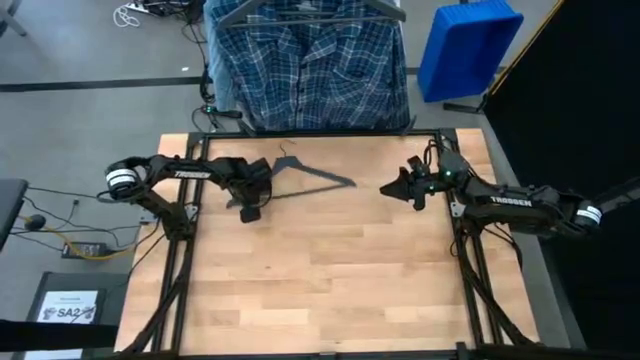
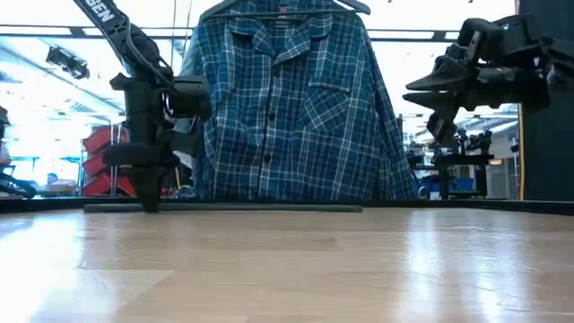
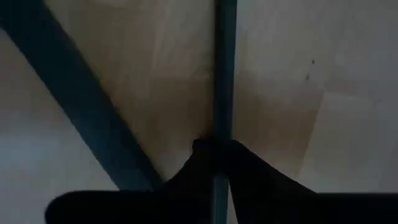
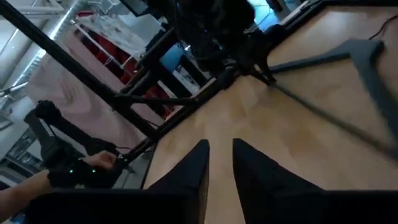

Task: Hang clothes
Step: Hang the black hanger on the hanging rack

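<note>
White "TROSSEN" lettering runs along both of our dark arms, and a sheet marked "SA2" [image 1: 68, 310] lies on the grey floor beside the pale wood-plank table [image 1: 320, 290]. Our left gripper [image 1: 247, 210] stands fingertips-down on the table with its fingers pinching the straight bar of a dark grey hanger [image 1: 318, 180] lying flat there, while our right gripper [image 1: 392, 187] hovers above the table's far right part, its fingers slightly spread and holding nothing. Just beyond the far edge the blue plaid shirt [image 1: 312, 75] hangs buttoned on another hanger [image 1: 310, 10], near a blue plastic bin [image 1: 466, 48]
</note>
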Action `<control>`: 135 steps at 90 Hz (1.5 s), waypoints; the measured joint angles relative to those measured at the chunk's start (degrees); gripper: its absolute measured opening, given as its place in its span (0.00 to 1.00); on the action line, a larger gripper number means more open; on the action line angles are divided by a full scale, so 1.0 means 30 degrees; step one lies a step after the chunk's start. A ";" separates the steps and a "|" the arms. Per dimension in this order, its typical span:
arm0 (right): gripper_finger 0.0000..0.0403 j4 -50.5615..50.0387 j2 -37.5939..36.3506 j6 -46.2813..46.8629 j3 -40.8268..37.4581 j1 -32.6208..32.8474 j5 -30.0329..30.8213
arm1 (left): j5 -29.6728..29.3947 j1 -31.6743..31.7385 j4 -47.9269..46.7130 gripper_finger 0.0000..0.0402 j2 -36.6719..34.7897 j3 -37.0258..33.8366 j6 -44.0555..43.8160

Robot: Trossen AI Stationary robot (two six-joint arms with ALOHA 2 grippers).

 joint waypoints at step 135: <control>0.73 0.2584 1.6627 -0.1569 0.4614 -0.3509 -0.4533 | -1.5692 -0.8842 -0.2500 0.01 0.0069 0.6291 0.1483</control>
